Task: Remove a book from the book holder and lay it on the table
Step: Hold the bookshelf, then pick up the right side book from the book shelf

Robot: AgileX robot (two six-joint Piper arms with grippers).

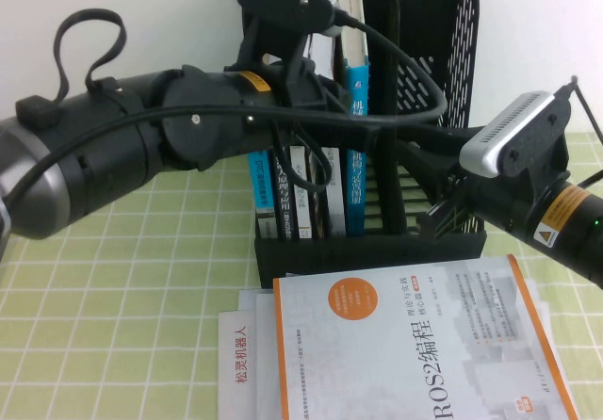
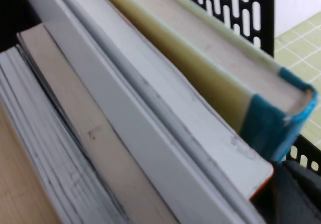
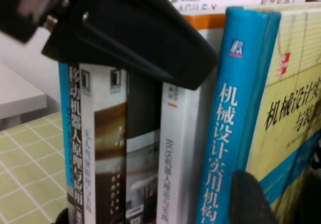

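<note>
Landmark: book holder [image 1: 450,81], black, standing on the bench [image 1: 113,288] at the far middle.
Left gripper [image 1: 316,109]: reaching in from the left of the book holder, over the tops of the upright volumes; fingertips hidden, so cannot tell whether released or clenched.
Other books [image 1: 297,194]: upright at the left end of the book holder, a white one with an orange edge [image 3: 183,133] directly left of the target.
Book [image 1: 356,128]: upright in the book holder, blue spine with white characters facing out, pale cover on its right side; top edge leaning a little in the left wrist view [image 2: 225,68]; not yet lifted.
Right gripper [image 1: 443,215]: low at the right front of the book holder, facing the spines; one dark fingertip [image 3: 253,199] just before the blue spine, state impossible to tell.
ROS2 book [image 1: 415,345]: flat on the bench in front of the book holder, atop loose papers.
Step in hand: probably approach and grasp, extraction not begun.
Next move: likely a firm pinch on the blue-spined book, pull clear of its neighbours, then lay flat on free cloth.
</note>
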